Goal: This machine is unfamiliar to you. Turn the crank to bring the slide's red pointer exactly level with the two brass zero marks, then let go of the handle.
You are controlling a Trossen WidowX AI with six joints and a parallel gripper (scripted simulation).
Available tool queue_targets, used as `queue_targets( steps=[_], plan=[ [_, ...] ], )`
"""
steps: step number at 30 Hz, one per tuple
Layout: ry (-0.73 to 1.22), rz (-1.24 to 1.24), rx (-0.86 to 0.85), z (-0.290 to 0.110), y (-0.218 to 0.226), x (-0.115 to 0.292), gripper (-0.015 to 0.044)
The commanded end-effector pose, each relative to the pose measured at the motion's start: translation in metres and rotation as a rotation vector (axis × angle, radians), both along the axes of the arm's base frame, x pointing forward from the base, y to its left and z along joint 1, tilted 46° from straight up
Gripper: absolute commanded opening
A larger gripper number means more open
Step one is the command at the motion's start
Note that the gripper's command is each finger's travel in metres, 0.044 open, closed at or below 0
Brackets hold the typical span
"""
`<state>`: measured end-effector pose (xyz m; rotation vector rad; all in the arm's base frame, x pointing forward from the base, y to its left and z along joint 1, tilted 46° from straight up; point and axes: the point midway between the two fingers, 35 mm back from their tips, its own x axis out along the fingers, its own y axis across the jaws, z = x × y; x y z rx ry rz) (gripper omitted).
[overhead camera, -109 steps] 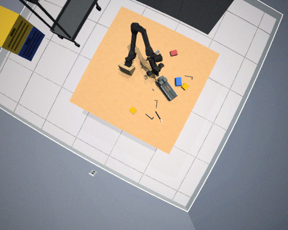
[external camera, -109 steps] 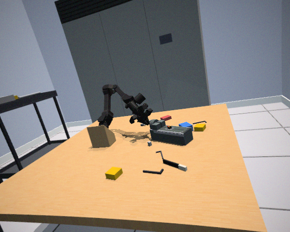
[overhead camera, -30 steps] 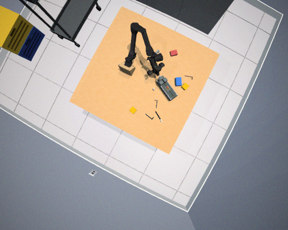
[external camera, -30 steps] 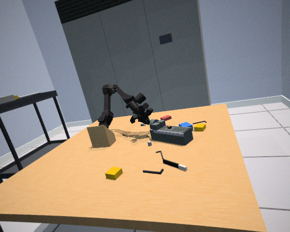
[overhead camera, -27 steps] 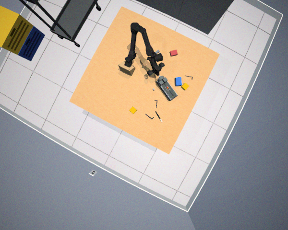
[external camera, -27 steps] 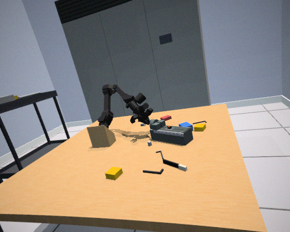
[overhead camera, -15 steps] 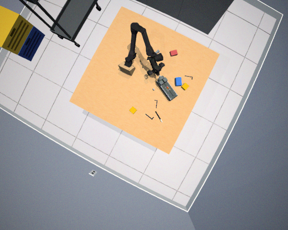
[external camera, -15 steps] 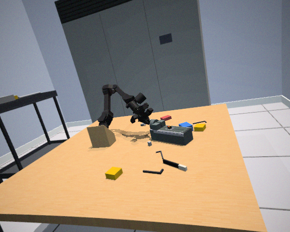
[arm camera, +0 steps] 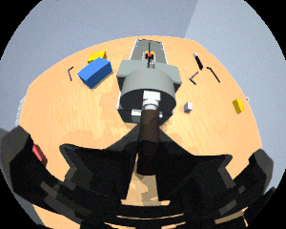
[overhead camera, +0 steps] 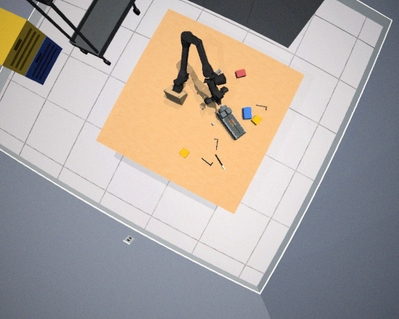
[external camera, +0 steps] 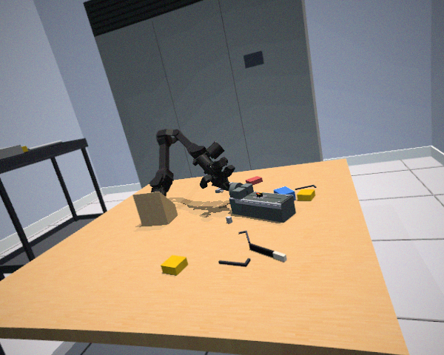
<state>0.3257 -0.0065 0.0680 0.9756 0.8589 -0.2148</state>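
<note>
The grey machine (overhead camera: 235,129) (external camera: 259,209) (arm camera: 149,72) lies on the table with a round drum at the end facing the arm. The crank's dark brown handle (arm camera: 149,135) sticks out from the drum towards the wrist camera. My gripper (overhead camera: 219,103) (external camera: 227,188) (arm camera: 146,127) is shut on this handle, one finger on each side. The slide's red pointer (overhead camera: 232,121) (external camera: 259,194) (arm camera: 150,55) shows on the machine's top. In the wrist view it sits between small yellow-orange marks; it is too small to tell whether it is exactly level with them. The fingertips are partly hidden in the top and exterior views.
A blue block (overhead camera: 247,112) (external camera: 284,192) (arm camera: 95,72) and a yellow block (overhead camera: 256,119) (external camera: 305,195) lie beside the machine. A red block (overhead camera: 241,73) (external camera: 254,180) lies farther back. A small grey cube (external camera: 229,220) (arm camera: 188,107), hex keys, a black-and-white tool (external camera: 266,252) and another yellow block (overhead camera: 184,152) lie on the other side.
</note>
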Motion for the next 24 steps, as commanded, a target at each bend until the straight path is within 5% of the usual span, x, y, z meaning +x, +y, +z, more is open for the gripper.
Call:
queue_targets(
  steps=[1, 24],
  plan=[
    [-0.020, 0.018, 0.006, 0.0060, 0.0053, 0.0046, 0.0000],
    [-0.020, 0.018, 0.006, 0.0070, 0.0106, 0.0076, 0.0000]
  ],
)
